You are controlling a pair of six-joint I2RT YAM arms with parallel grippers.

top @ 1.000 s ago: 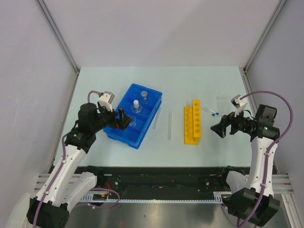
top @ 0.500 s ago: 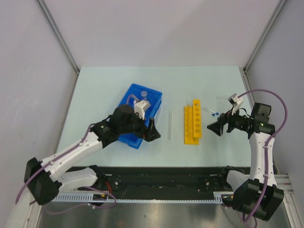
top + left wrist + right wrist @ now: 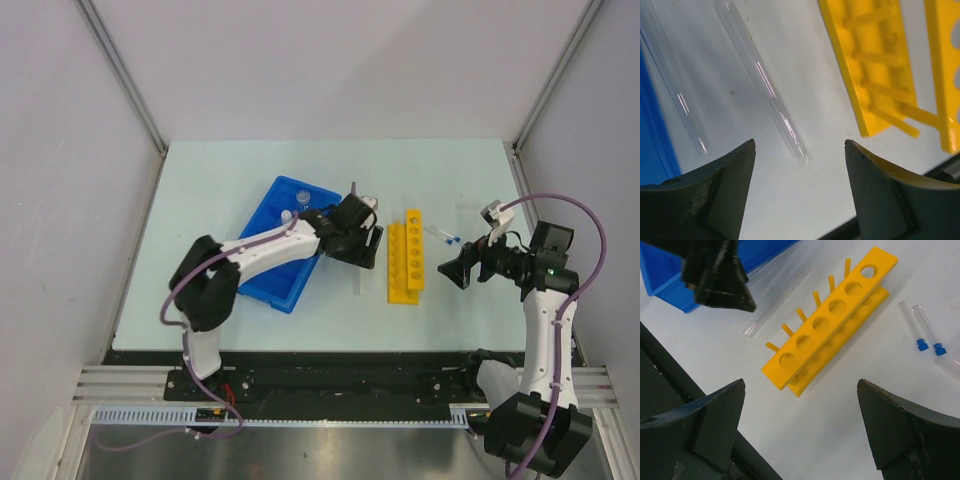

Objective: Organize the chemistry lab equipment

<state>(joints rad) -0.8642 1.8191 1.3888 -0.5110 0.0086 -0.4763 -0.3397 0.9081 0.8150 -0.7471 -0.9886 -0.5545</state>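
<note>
Left gripper (image 3: 799,155): hangs low over the pale table (image 3: 250,165), between the blue compartmented plastic tray (image 3: 268,288) on the left and the yellow holed tube rack (image 3: 405,260) on the right. Stands with jaws moderately wide and grips nothing. Frames one end of a thin clear tube (image 3: 765,85) between its two fingers; touches it with neither finger, as far as can be seen in the left wrist view.

Second thin clear tube (image 3: 677,97): lies flat on the table just left of the first, about parallel to it, close along the wall of the tray.

Tray: sits left of the table's centre, turned a little to the table edges, partly hidden under the left arm. Holds small clear glass flasks (image 3: 304,197) in its far part; cannot tell exactly which compartments.

Rack: lies right of the two tubes, apart from them, long side running near to far, all visible holes without a tube.

Right gripper (image 3: 801,390): hovers above the right side of the table, right of the rack. Stands with jaws fully wide, with nothing between them.

Tiny blue-tipped droppers (image 3: 925,332): two, side by side on the table, near the far half of the rack on its right, not touching it.
</note>
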